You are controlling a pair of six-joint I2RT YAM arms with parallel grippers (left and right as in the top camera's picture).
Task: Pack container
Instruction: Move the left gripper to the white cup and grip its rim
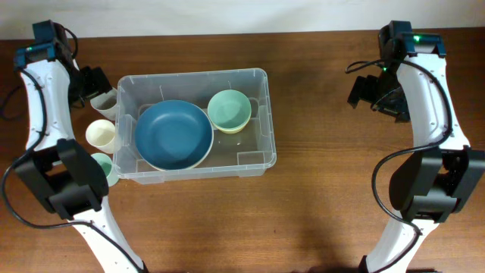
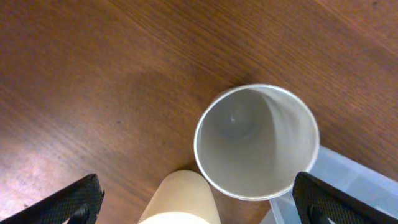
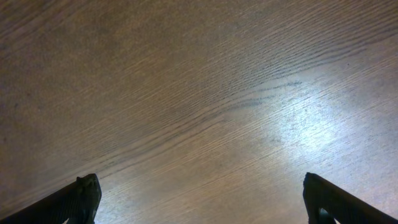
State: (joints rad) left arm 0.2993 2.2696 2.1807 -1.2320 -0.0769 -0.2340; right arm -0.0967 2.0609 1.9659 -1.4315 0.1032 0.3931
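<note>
The container (image 1: 194, 74), a clear plastic bin, stands left of the table's middle. It holds a blue bowl (image 1: 173, 134) and a pale green bowl (image 1: 229, 110). Three cups stand in a row against its left side: a grey cup (image 1: 106, 101), a cream cup (image 1: 101, 135) and a green cup (image 1: 103, 167). My left gripper (image 1: 91, 82) is open and empty above the grey cup. In the left wrist view its jaws (image 2: 199, 205) are spread wide, with the grey cup (image 2: 256, 140), the cream cup (image 2: 180, 200) and a container corner (image 2: 351, 180) below. My right gripper (image 1: 374, 91) is open and empty over bare wood (image 3: 199, 199).
The brown wooden table (image 1: 326, 197) stretches to the right of and in front of the bin. My right arm stands at the far right, well away from the bin. The table's back edge runs along the top of the overhead view.
</note>
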